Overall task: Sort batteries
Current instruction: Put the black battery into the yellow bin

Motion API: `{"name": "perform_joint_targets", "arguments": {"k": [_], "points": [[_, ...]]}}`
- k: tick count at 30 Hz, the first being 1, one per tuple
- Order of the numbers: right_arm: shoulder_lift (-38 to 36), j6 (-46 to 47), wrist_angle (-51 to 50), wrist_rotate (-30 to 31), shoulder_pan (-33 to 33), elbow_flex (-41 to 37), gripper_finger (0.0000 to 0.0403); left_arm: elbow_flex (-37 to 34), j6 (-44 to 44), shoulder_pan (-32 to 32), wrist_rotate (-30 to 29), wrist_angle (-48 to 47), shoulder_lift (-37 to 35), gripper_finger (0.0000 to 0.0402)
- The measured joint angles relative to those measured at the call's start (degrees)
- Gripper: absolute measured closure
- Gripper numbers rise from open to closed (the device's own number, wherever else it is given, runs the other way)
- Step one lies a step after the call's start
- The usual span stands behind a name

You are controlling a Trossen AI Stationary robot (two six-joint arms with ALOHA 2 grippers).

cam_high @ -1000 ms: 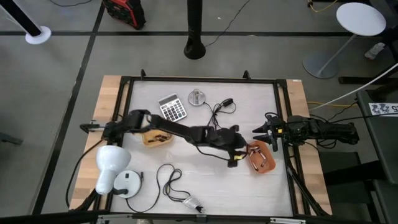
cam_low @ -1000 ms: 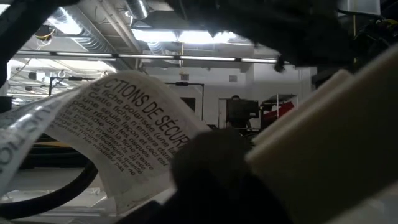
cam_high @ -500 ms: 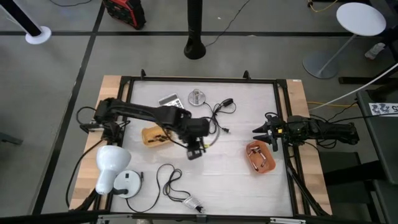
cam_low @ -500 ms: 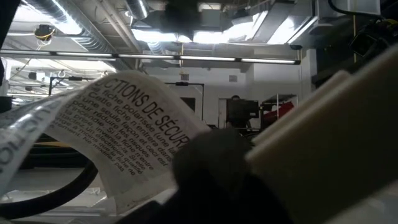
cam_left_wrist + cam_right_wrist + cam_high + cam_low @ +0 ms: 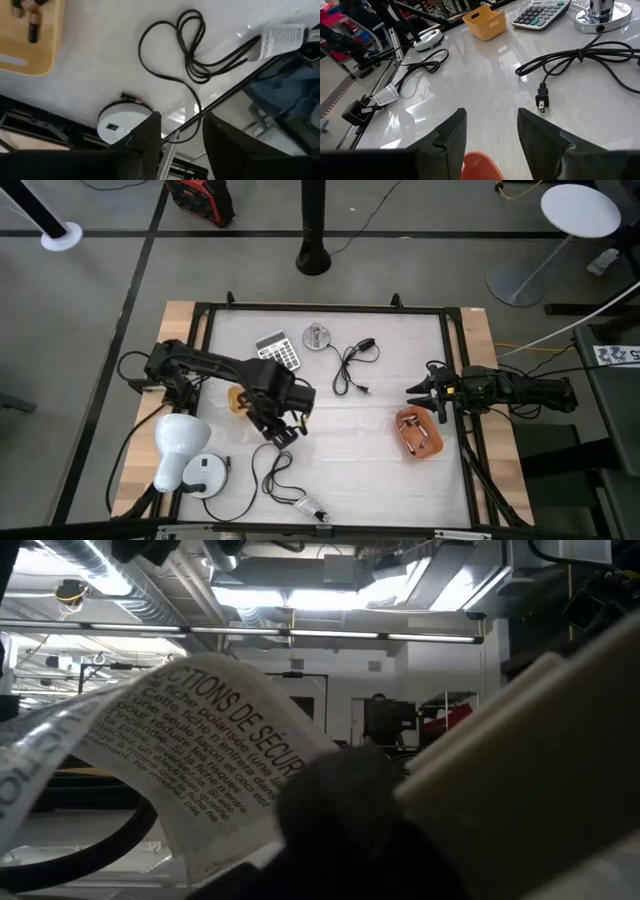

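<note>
Risk, left arm: the left gripper (image 5: 281,433) hangs above bare table with nothing between its fingers (image 5: 148,137); if it goes down for a pick from this height without lining up, it may snag the black cable (image 5: 186,52) that coils just ahead of the fingertips.
Risk, yellow tray: the yellow tray (image 5: 241,397) lies close behind the left gripper, partly hidden by the arm; a careless swing of the wrist could knock it and spill its contents.
Risk, orange tray: the right gripper (image 5: 420,393) sits just above the rim of the orange tray (image 5: 418,432); a forward reach could push that tray.
Left fingers: parted, a clear gap between them, touching nothing.
Left fingers, nearest things: a white round device (image 5: 119,123) directly beyond the tips, then the cable loop, then a tagged cable end (image 5: 281,38) farther out.
Batteries: at least three small batteries (image 5: 31,20) lie in the yellow tray, off to one side of the left fingers; more seem to lie in the orange tray, though they are hard to make out.
Right fingers: partly open, holding nothing.
Right fingers, farther off: a power plug (image 5: 542,99) ahead, then a calculator (image 5: 540,12) and a silver disc-shaped object (image 5: 601,14) well beyond.
</note>
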Motion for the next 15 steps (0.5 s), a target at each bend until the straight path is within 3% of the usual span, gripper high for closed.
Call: {"name": "perform_joint_targets", "arguments": {"k": [5,15], "points": [[0.0,0.0,0.0,0.0,-0.02,0.0,0.0233,-3.21,1.6,-0.69,0.72,0.09,0.26,0.027],[0.01,-0.01,0.0,0.0,-0.02,0.0,0.0233,-19.4,1.83,-2.67,7.98,1.63,0.5,0.027]]}}
